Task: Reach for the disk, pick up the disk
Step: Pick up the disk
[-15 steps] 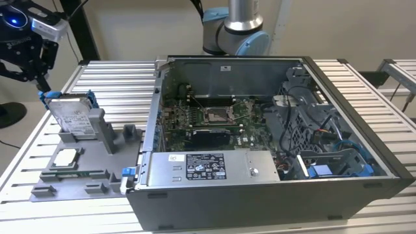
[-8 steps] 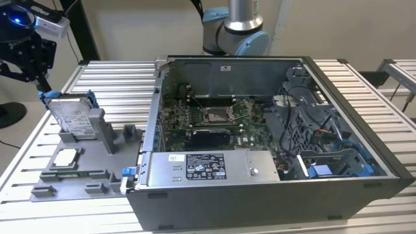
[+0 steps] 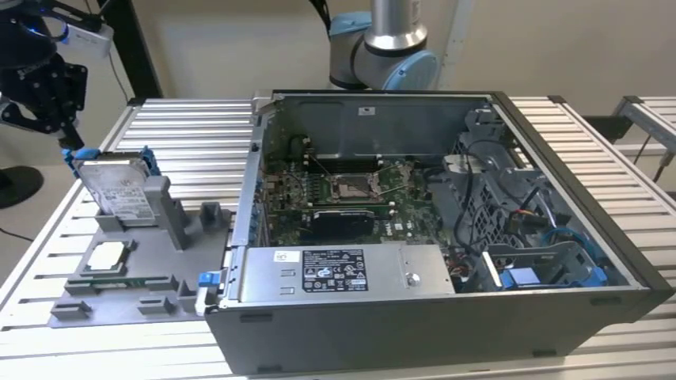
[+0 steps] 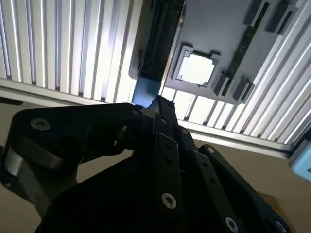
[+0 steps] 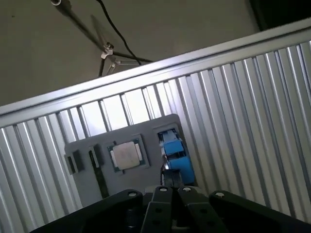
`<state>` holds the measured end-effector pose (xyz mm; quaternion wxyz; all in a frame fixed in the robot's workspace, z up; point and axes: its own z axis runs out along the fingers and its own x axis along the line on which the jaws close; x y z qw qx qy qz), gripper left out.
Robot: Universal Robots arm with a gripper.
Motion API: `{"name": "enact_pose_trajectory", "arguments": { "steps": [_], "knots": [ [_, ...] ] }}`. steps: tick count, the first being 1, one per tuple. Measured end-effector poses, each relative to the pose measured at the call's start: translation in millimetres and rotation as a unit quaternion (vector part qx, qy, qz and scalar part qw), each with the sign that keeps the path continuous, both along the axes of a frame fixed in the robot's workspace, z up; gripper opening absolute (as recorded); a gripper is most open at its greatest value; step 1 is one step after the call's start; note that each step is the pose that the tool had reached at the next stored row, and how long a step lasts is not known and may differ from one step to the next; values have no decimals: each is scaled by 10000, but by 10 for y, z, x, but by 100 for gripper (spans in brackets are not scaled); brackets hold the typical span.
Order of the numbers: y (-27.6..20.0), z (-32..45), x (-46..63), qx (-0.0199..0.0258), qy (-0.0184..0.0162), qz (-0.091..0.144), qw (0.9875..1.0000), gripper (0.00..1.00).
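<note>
The disk is a silver hard drive with a white label and blue bracket edges. It stands tilted on edge in a grey holder at the exterior view's left. My black gripper hangs over the disk's upper outer corner, its tip at the blue bracket there. In the second wrist view the gripper tip meets the blue end of the disk, seen edge-on. In the first wrist view the disk's blue bracket lies just beyond the gripper.
A grey fixture plate under the holder carries a small square silver chip and low blocks. An open computer case stands close on the exterior view's right of the fixture. The table is ribbed aluminium; another robot arm base stands behind.
</note>
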<state>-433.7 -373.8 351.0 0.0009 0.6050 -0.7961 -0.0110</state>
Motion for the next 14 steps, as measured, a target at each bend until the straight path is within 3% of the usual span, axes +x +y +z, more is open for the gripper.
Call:
{"name": "enact_pose_trajectory", "arguments": {
  "steps": [4,14],
  "knots": [
    [0,-1,0,0,-17,360,9994,0],
    [0,-1,18,2,-26,946,9955,0]
  ]
}}
